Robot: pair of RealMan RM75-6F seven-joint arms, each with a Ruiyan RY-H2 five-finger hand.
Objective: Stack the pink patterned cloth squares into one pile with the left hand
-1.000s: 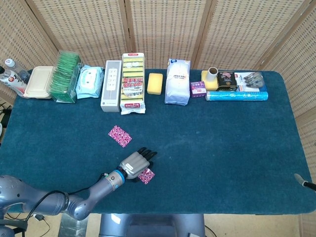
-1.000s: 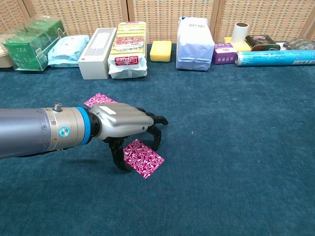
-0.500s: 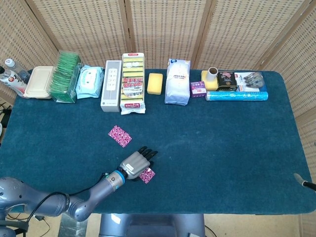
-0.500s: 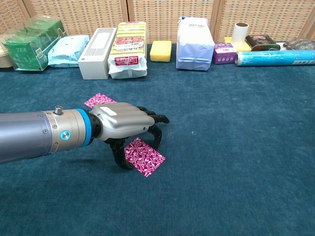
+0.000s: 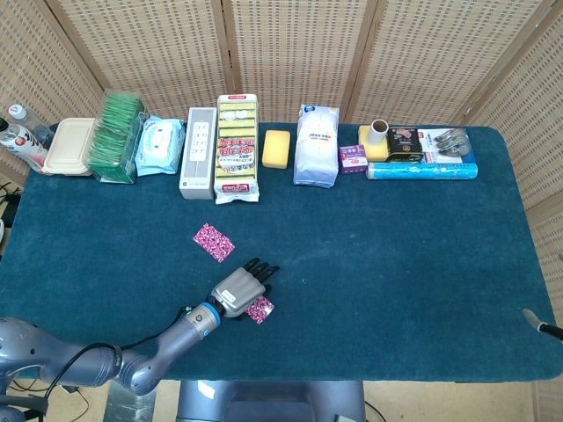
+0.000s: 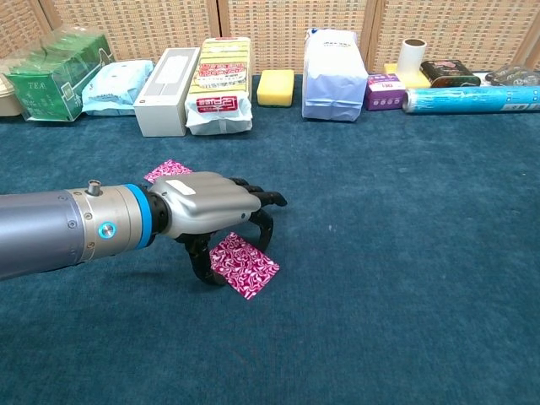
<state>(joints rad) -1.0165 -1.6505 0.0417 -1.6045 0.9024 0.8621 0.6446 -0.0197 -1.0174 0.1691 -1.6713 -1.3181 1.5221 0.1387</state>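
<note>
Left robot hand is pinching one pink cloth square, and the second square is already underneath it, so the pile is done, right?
No. The left robot hand holds one pink cloth square, but the second square lies apart, farther back on the table, as the head view shows.

From my seat, the left hand [image 6: 211,211] covers the near-left part of the cloth square [image 6: 246,265] under its fingers — whether the thumb has it truly pinched I can't tell. In the head view only a corner of that square [image 5: 260,309] peeks out beside the hand [image 5: 236,294]. Behind the hand, the second cloth square [image 6: 166,170] is partly hidden by the wrist. The left arm [image 6: 51,240] runs off the chest view's left edge — its upper part unseen.
</note>
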